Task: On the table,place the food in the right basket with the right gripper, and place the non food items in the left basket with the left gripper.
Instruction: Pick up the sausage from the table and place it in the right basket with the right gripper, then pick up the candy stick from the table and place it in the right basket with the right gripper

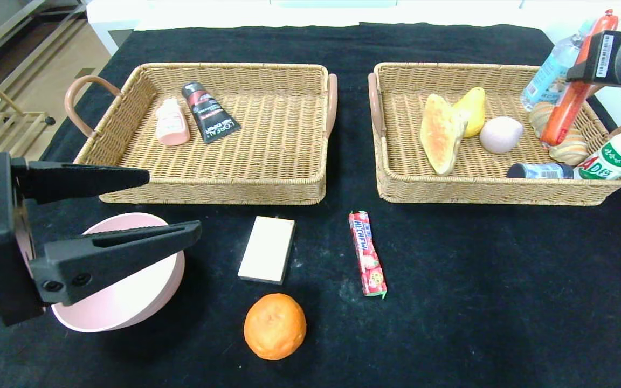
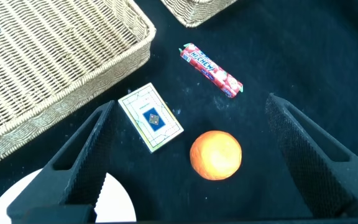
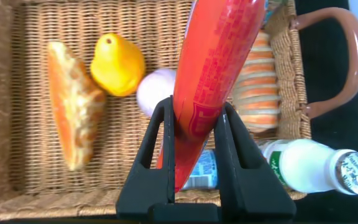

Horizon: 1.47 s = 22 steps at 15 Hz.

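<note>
Red plastic skin is showing between the jaws of the right gripper, which is clamping a long sausage and holding it over the far right corner of the right basket, not yet let go. Under it in that basket are lying a striped bun, a pale round bun, a yellow pear, a slice of toast, a white milk bottle with a green label, a small dark-capped bottle and a clear water bottle leaning at the far rim.

The left gripper is hanging with its jaws spread wide and holding nothing, in front of the left basket and partly over a pink bowl.

As I am judging it, the sorting is well past halfway. The left basket is already holding a pink bottle and a black tube. On the cloth in front of the two baskets, a box, a candy stick and an orange are still waiting, along with the bowl; the candy and orange look bound for the right basket, the box and bowl for the left.

The tube is reading "L'OREAL", and the candy "HI-CHEW". The milk bottle is showing "AD" in large letters. The gripper is wearing a barcode sticker whose digits I cannot make out.
</note>
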### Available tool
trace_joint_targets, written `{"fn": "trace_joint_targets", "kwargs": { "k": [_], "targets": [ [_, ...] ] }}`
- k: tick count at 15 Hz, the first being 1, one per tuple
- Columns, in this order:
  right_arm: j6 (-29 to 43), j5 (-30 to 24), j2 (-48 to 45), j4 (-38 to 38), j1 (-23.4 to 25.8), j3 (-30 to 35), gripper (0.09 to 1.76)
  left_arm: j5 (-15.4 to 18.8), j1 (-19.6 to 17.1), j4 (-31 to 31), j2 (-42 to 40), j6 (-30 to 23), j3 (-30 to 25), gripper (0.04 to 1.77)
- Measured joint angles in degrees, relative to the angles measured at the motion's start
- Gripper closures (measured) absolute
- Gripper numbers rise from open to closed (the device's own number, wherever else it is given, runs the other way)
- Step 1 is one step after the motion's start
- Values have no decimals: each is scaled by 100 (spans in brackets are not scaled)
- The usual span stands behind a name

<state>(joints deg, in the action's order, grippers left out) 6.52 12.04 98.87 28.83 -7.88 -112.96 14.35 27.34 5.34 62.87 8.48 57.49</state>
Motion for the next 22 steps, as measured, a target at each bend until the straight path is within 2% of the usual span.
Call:
{"fn": "trace_joint_targets", "kwargs": {
  "k": [7,11,14,17,22],
  "targets": [
    [-7,-4,372,-227,333,4,138,0,-1,-7,-2,0,0,9],
    [-7,-15,428,-232,356,11,90,-2,-1,-9,-5,-2,0,9],
    [-5,-30,430,-229,358,11,66,-2,-1,-9,-16,0,0,9],
    [-7,-33,422,-227,347,23,49,0,-1,-9,-17,-2,0,9],
    [-2,-41,413,-216,339,34,33,0,-1,-9,-35,0,0,9]
  ]
}}
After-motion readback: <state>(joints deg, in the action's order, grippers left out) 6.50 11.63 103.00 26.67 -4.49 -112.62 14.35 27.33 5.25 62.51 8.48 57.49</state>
